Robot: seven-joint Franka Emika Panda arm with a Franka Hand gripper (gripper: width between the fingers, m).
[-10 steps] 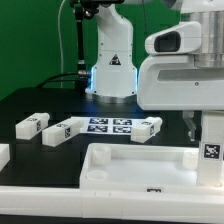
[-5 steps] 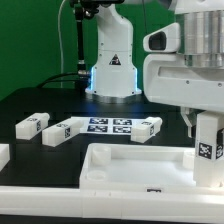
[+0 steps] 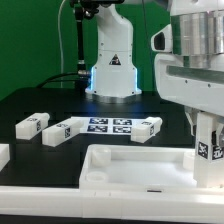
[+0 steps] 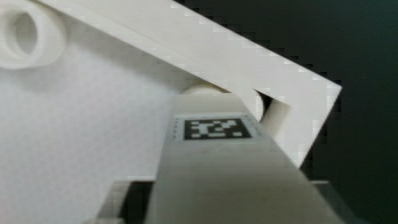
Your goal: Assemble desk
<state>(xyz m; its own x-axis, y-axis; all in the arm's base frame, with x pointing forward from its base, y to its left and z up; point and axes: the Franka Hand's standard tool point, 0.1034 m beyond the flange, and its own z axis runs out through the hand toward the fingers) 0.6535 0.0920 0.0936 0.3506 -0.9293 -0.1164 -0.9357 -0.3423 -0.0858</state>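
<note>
The white desk top lies in front, rim up. In its corner at the exterior view's right a white leg stands upright with its tag facing the camera. My gripper hangs over the leg's upper end, one finger on each side. In the wrist view the leg runs down to the corner of the top. The gripper is closed on the leg.
Three loose legs lie on the black table behind the top, beside the marker board. Another white part peeks in at the exterior view's left edge. The arm's base stands at the back.
The fingers have stayed closed on the leg. The leg stays upright in the corner.
</note>
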